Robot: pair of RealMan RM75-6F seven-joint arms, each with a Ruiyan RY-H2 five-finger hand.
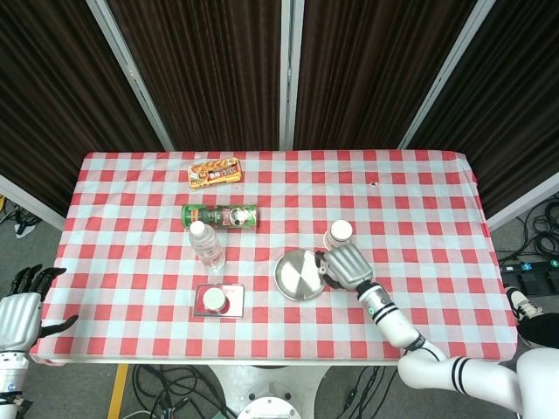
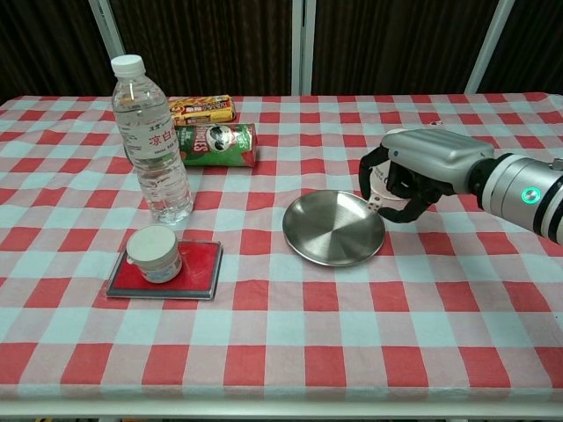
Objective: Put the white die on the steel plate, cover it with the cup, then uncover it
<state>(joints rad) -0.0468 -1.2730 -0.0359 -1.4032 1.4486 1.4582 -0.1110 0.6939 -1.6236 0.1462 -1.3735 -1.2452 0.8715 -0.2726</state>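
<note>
The steel plate (image 1: 300, 274) (image 2: 332, 227) lies mid-table. My right hand (image 1: 346, 264) (image 2: 422, 171) hovers at the plate's right rim, fingers curled, pinching the small white die (image 2: 377, 201) at its fingertips just above the rim. The white paper cup (image 1: 340, 232) stands upside down just behind the hand; in the chest view the hand hides nearly all of it. My left hand (image 1: 22, 310) hangs off the table's left front corner, fingers apart and holding nothing; the chest view does not show it.
A water bottle (image 1: 207, 243) (image 2: 151, 141) stands left of the plate. Behind it lie a green chip can (image 1: 219, 215) (image 2: 215, 143) and a snack box (image 1: 215, 173) (image 2: 201, 109). A white jar (image 2: 155, 253) sits on a red tray (image 1: 218, 301).
</note>
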